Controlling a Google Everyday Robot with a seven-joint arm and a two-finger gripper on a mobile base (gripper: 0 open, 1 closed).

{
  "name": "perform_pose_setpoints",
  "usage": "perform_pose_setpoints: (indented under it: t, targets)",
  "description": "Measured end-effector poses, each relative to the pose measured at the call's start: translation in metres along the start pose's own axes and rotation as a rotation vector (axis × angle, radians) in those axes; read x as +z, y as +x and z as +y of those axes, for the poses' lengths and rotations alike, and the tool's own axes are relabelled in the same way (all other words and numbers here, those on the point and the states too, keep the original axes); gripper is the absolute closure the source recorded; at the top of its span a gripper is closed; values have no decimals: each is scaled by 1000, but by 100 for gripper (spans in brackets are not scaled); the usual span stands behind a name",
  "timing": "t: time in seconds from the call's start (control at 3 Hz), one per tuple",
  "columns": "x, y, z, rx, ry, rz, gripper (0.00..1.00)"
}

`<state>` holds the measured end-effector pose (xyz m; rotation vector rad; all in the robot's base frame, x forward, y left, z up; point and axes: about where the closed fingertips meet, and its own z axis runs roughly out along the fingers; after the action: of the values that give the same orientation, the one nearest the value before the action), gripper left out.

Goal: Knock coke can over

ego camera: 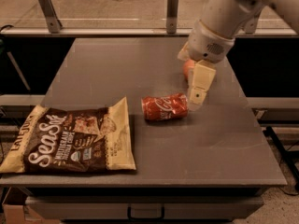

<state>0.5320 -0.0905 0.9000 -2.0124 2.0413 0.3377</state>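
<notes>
On the dark grey table, a little right of centre, we note the coke can lying on its side, long axis running roughly left to right, white script facing up. It rests free on the tabletop, with nothing clamped around it. The gripper hangs just beside the can's right end, its cream tip pointing down and so close to the can that we cannot say whether the two touch. Whether the gripper is open or closed we cannot tell from this angle. The white arm comes in from the upper right corner and descends steeply toward the table. Behind the gripper, and partly hidden by it, sits a round reddish apple, farther back on the table than the can and apart from it. At the front left of the table lies a chip bag, flat, brown and cream with large white lettering, its left end reaching the table's edge; its right edge is near the can but clear of it. Below the table's front edge we see a drawer handle. Beyond the table's far edge runs a rail with upright metal brackets.
</notes>
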Motion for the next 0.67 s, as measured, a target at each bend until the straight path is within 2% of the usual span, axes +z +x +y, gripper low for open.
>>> perform_pose_setpoints:
  t: [0.33,0.67]
  targets:
    - [-47,38,-16,79,84,-175,0]
    - [-125,68,-20,122,235,-374,0]
